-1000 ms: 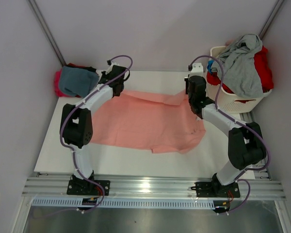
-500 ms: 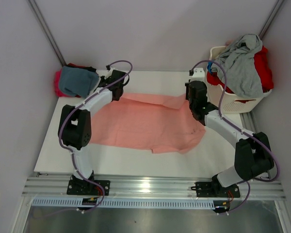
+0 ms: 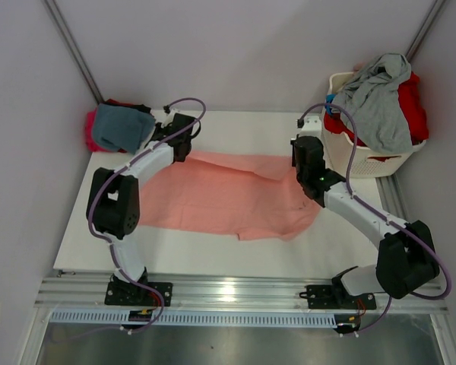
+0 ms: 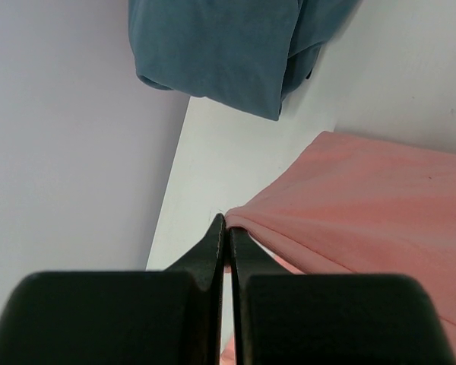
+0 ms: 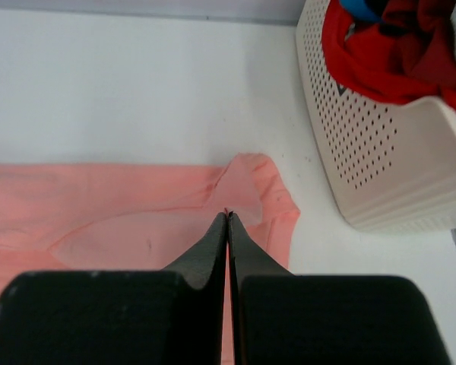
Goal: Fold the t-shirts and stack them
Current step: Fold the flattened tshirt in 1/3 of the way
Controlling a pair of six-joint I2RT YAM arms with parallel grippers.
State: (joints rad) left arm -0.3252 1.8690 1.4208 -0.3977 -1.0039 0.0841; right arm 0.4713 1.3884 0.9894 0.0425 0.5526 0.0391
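Nearest, two arms rise from the near edge of the counter (image 3: 213, 251) and reach away across it. The left arm (image 3: 114, 201) folds at a high elbow and stretches its forearm to the far left. The right arm (image 3: 403, 258) has its elbow swung out to the right and angles its forearm inward to the far right.

Between them, one salmon-pink t-shirt (image 3: 228, 194) lies spread across the middle of the counter, mostly flat, its near right part rumpled.

At the shirt's far left corner, the left tool (image 4: 226, 224) is clenched, its two fingers pressed together on the cloth edge, with bare counter just beyond. At the far right edge, the right tool (image 5: 228, 220) is likewise clenched on the pink cloth, pinching a small fold that tents up towards the fingertips.

Beyond the left tool, in the far left corner by the wall (image 4: 61, 152), a teal-blue shirt (image 3: 118, 125) sits folded on top of a magenta shirt (image 3: 90, 137), well apart from the pink one. Just beside the right tool, one white laundry basket (image 3: 365, 156) stands at the far right. A grey shirt (image 3: 380, 103) drapes over its top, and a red shirt (image 3: 416, 110) is heaped inside. More than five shirts can be counted.
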